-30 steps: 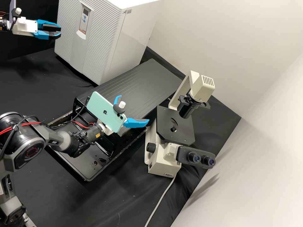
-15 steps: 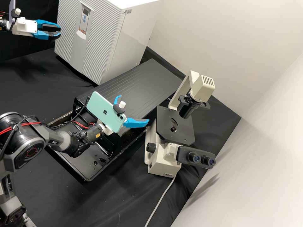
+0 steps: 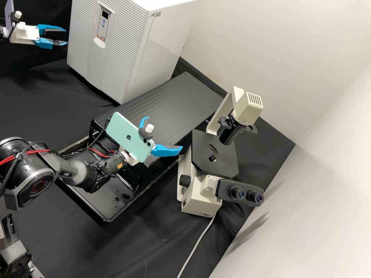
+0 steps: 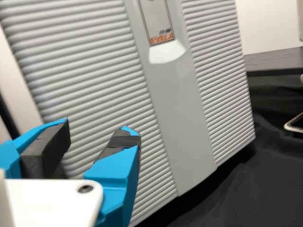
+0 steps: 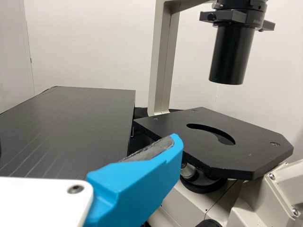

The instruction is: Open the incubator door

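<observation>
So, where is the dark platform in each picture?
High view: the platform is near the middle, between the incubator and the microscope.
Left wrist view: the platform lies beyond the incubator.
Right wrist view: the platform is beside the microscope.
Shared landmark: the pale wall behind the platform.

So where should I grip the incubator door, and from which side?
Probably its upright edge nearest the left gripper, coming from that side: that edge is long and straight, while the ribbed front is broad and flat. Which side is hinged I cannot tell.
</observation>
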Motion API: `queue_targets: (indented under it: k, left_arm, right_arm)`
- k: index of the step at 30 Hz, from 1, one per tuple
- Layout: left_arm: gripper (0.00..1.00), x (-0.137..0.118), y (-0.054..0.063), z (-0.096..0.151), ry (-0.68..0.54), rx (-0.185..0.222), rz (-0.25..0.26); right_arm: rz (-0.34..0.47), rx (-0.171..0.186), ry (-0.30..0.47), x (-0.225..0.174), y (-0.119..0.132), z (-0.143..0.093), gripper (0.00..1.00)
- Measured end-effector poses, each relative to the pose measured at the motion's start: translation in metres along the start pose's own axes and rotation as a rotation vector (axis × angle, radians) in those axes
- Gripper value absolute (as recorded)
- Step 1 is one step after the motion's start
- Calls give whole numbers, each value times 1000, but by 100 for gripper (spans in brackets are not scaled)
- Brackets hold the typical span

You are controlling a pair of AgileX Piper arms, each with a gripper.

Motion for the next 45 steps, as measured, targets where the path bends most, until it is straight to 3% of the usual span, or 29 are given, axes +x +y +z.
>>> queue_targets:
  k: [8,15,20,31,45]
  left_arm:
    - [100,-1,-9,-11,16,-6,-4]
    - [100,-3,-4,-24,39,15,16]
    - [100,0,-1,-30,44,4,33]
    - [100,16,16,-39,71,-27,132]
    - [100,24,14,-34,50,-38,130]
  right_arm:
    - [0,0,0,0,0,0,100]
    - [0,0,0,0,0,0,100]
    - [0,0,0,0,0,0,100]
    - [0,0,0,0,0,0,100]
    - [0,0,0,0,0,0,100]
